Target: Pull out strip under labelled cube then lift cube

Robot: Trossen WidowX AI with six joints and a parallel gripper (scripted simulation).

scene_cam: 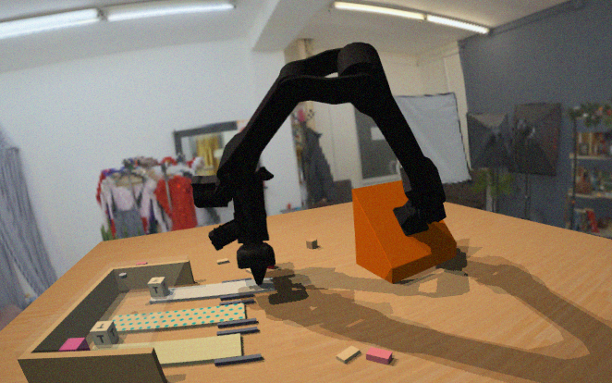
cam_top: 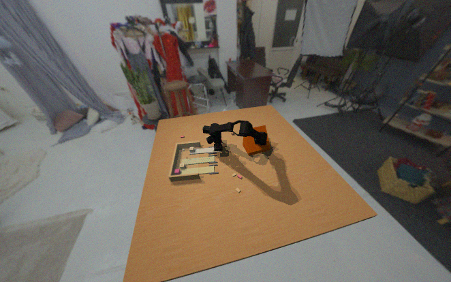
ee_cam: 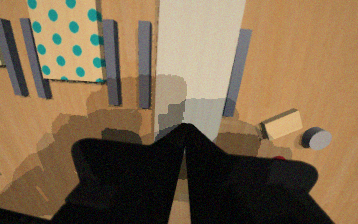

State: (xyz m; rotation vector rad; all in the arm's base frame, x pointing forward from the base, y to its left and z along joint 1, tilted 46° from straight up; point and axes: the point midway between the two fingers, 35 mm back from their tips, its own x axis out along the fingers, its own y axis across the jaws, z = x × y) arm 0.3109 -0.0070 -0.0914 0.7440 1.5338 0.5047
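We note a black arm (scene_cam: 308,90), an orange wedge (scene_cam: 384,238), a plain white strip (scene_cam: 208,290), a teal-dotted cream strip (scene_cam: 179,316), a pale yellow strip (scene_cam: 194,347) and a pink block (scene_cam: 378,354).
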